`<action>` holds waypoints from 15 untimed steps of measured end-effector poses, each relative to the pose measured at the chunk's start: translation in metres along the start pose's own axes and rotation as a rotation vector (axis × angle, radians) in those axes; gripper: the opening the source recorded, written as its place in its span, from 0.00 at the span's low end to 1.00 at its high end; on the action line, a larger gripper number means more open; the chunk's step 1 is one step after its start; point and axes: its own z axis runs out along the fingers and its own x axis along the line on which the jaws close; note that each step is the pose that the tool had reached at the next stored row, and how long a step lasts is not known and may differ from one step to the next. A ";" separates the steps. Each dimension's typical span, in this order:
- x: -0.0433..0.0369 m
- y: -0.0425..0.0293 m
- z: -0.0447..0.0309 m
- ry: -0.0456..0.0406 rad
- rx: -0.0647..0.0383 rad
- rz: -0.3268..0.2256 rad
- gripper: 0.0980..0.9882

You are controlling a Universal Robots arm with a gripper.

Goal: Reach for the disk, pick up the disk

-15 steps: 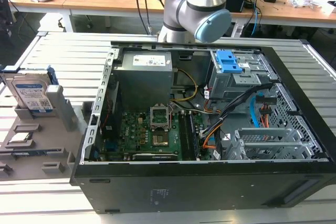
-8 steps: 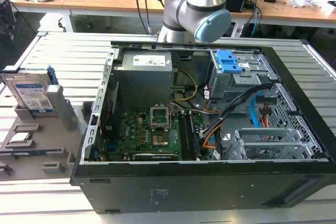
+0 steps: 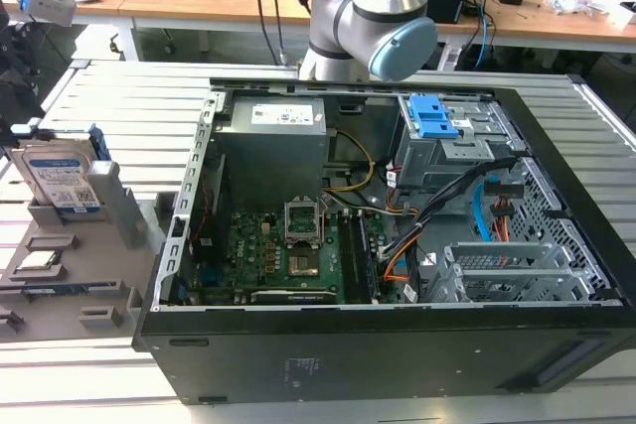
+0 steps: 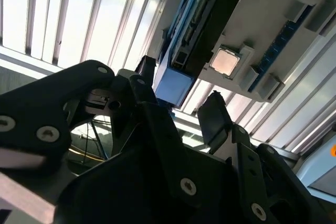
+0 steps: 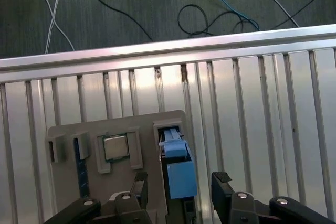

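Disk (image 5: pixel 177 156) stands on edge inside the spread gripper (image 5: pixel 179 181) — not pinched.

Silvery bare metal on the disk (image 3: pixel 60 178), with a paper label (image 3: pixel 68 194) and blue plastic frame (image 3: pixel 98 142). Matt black, probably plastic, for the end effector (image 5: pixel 179 179). Ribbed, satin-bright metal across the counter (image 3: pixel 119 96). Dull grey plastic for the tray (image 3: pixel 60 285).

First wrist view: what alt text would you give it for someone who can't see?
The open gripper hangs above a blue-framed disk standing on edge in a grey holder, one black finger either side, not touching it. A square processor chip lies in the next pocket, all on a ribbed metal table.
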 end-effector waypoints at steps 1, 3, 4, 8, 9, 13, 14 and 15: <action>0.0000 -0.0002 0.0020 0.0002 0.000 0.000 0.56; -0.0001 -0.0006 0.0079 0.0002 0.000 -0.001 0.56; -0.0001 -0.0007 0.0098 0.0002 0.000 -0.001 0.56; -0.0005 -0.0022 0.0260 0.0023 0.000 -0.024 0.56; -0.0007 -0.0027 0.0287 0.0032 0.001 -0.050 0.56; -0.0009 -0.0032 0.0360 0.0034 0.001 -0.053 0.56; -0.0009 -0.0032 0.0385 0.0034 0.001 -0.053 0.56; -0.0010 -0.0033 0.0405 0.0034 0.001 -0.053 0.56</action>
